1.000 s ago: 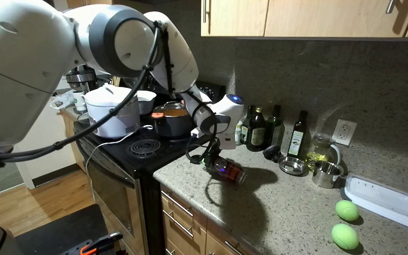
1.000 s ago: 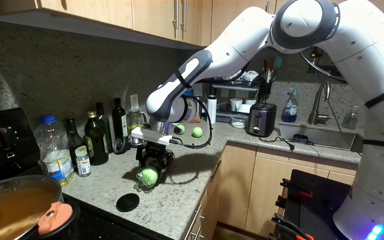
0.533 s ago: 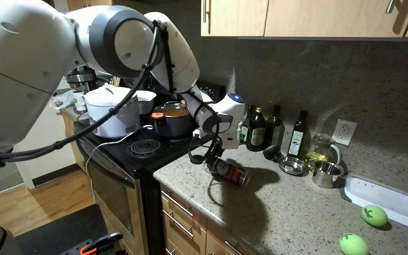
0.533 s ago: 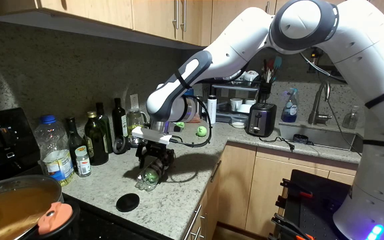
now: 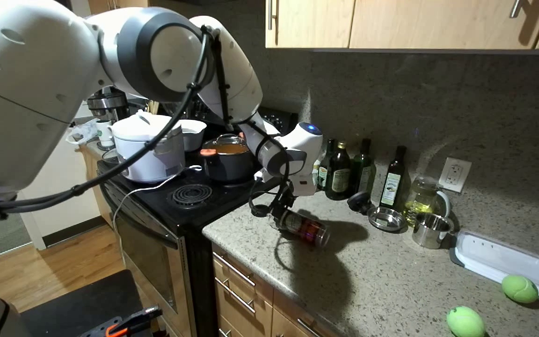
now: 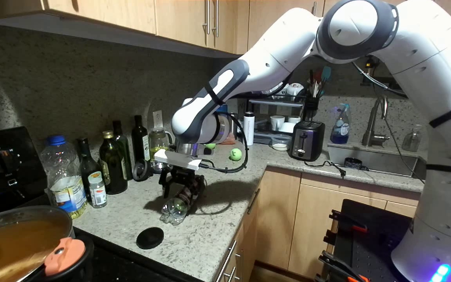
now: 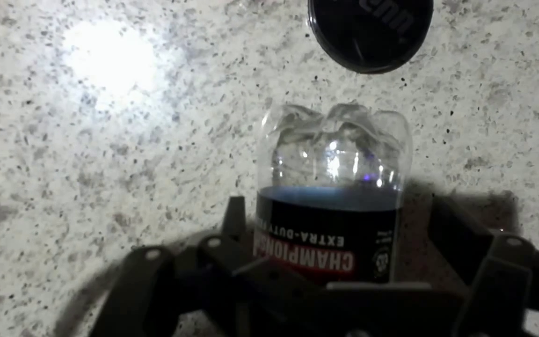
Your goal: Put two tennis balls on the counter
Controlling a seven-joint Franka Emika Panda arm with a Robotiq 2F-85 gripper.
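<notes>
Two yellow-green tennis balls rest on the speckled counter [image 5: 391,281], well away from my arm. One tennis ball [image 5: 519,288] is beside the white container lid; the nearer tennis ball [image 5: 465,321] shows at the frame's bottom. Another exterior view has one tennis ball [image 6: 235,154] plain and a second [image 6: 210,145] mostly hidden by the arm. My gripper [image 7: 337,206] stands open around a clear tennis-ball can [image 7: 335,159], which seems to lie on its side on the counter. A gap separates the can from the right finger [image 7: 459,234]. Green shows faintly inside the can in an exterior view.
A black round lid [image 7: 372,32] lies beyond the can's base. Dark bottles [image 5: 339,175], a steel cup [image 5: 431,230], a glass pitcher [image 5: 424,199] and a white container lid [image 5: 503,257] line the wall. The stove with a soup pot [image 6: 22,235] borders the counter.
My gripper has opened and the can has slipped slightly from it. Both balls on the counter have rolled away from the arm, one toward the white lid. Green inside the can has faded.
</notes>
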